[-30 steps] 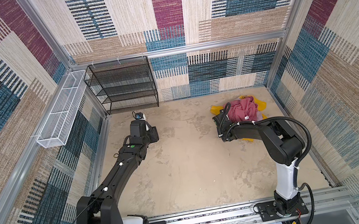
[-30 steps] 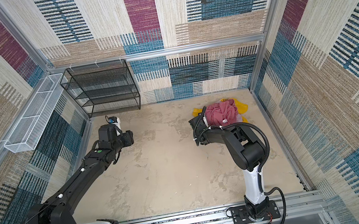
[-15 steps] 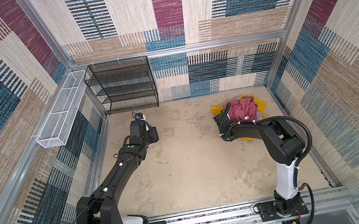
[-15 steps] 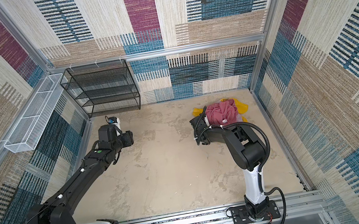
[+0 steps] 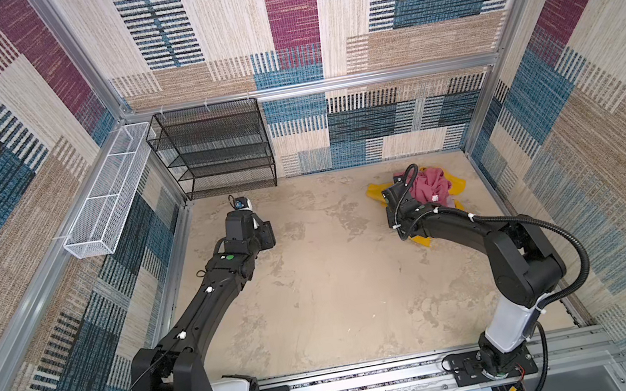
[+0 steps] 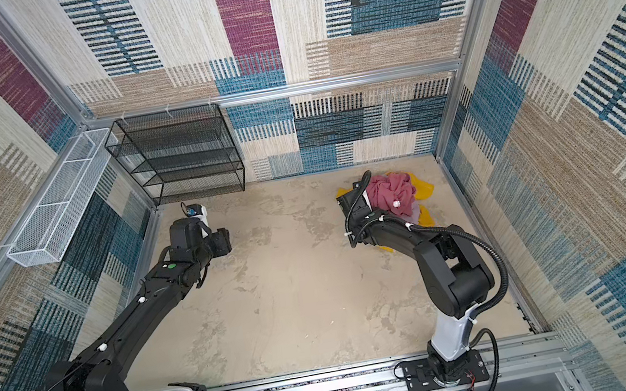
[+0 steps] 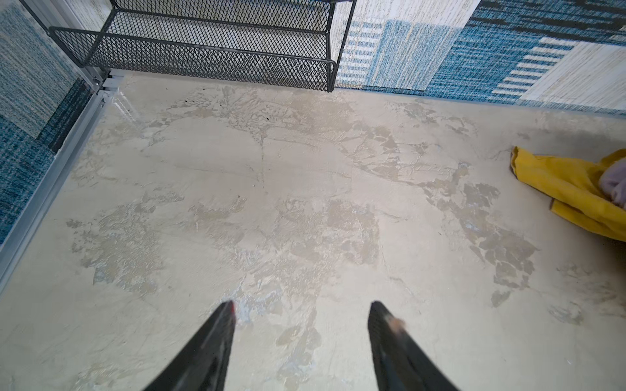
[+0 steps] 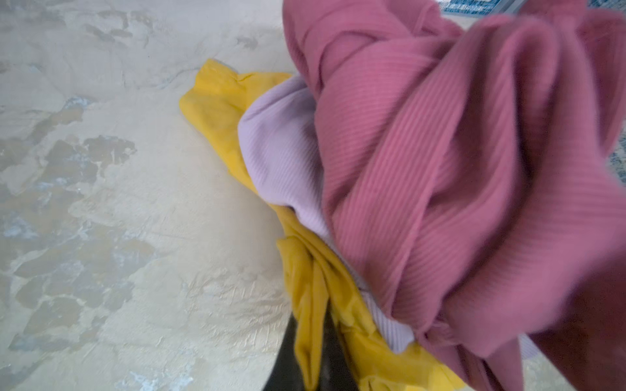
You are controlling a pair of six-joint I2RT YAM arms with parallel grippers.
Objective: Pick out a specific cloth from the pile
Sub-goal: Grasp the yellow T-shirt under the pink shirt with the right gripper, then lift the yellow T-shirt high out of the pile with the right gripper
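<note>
- My right gripper (image 8: 310, 342) is clenched on a fold of the mustard-yellow T-shirt (image 8: 216, 111). In the right wrist view the yellow fabric bunches up between the two black fingers (image 8: 286, 359).
- That shirt lies at the bottom of the small heap of soft garments (image 5: 430, 187), far right on the mottled beige tabletop (image 5: 337, 285) and near the right wall. In both top views its yellow edges peek out around the heap.
- A ribbed dusty rose-red garment (image 8: 440, 169) sits on top, with a pale lilac garment (image 8: 277, 149) sandwiched between it and the yellow.
- My right arm reaches over the near edge of the heap, so from above I can't see the pinch itself.
- My left gripper (image 7: 301, 308) hangs released, jaws apart with only bare table between them, well apart from the heap over on the left side.
- A black mesh shelf rack (image 5: 212, 152) stands against the back wall, near that left gripper.
- A white wire basket (image 5: 106, 202) hangs on the left wall.
</note>
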